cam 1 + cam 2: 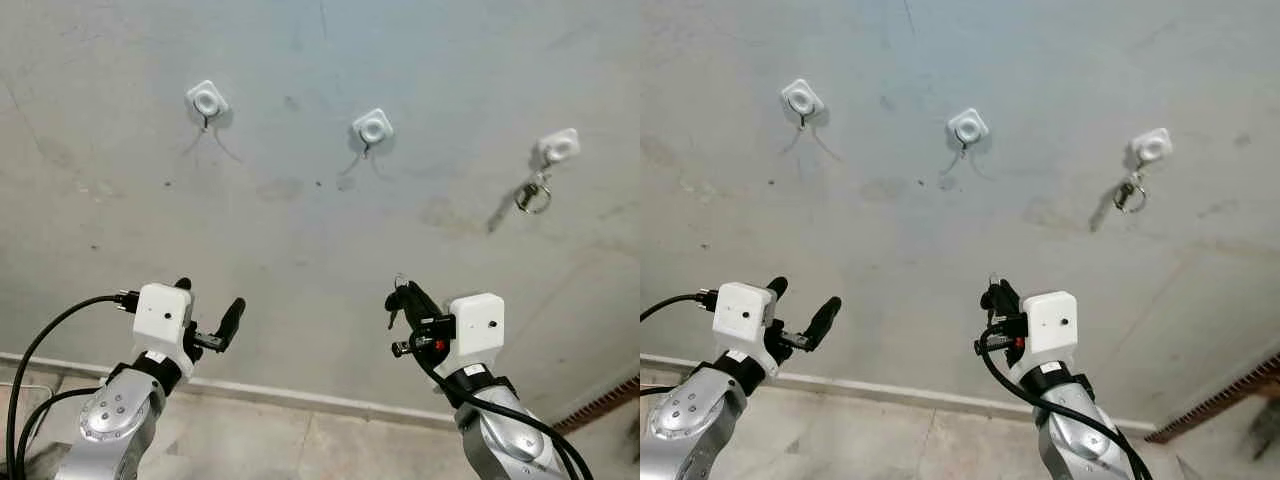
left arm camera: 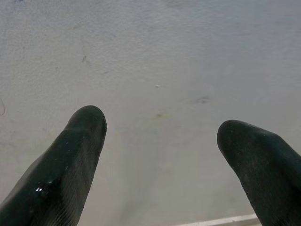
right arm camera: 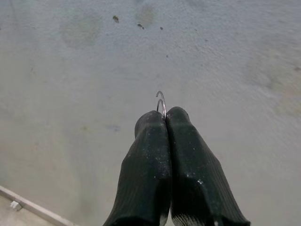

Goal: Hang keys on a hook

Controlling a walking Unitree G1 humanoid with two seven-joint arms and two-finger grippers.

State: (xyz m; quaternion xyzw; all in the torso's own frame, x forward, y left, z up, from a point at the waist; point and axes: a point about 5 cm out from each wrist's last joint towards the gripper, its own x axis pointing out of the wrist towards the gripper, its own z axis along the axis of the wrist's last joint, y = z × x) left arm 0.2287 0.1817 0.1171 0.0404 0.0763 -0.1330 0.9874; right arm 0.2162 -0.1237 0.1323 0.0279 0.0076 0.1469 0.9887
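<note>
Three white hooks are stuck on the grey wall: a left hook (image 1: 206, 100), a middle hook (image 1: 372, 127) and a right hook (image 1: 556, 148). A set of keys (image 1: 533, 193) hangs from the right hook. My right gripper (image 1: 402, 294) is raised below the middle hook, shut on a key ring (image 3: 161, 101) whose thin wire loop pokes out above the fingertips; a dark key hangs beside the fingers. My left gripper (image 1: 209, 305) is open and held up below the left hook, nothing between its fingers (image 2: 75, 155).
The grey wall (image 1: 300, 220) is stained and stands close ahead. A pale baseboard (image 1: 300, 398) runs along its foot, with a grey floor beneath. A brown strip (image 1: 600, 405) lies at the lower right.
</note>
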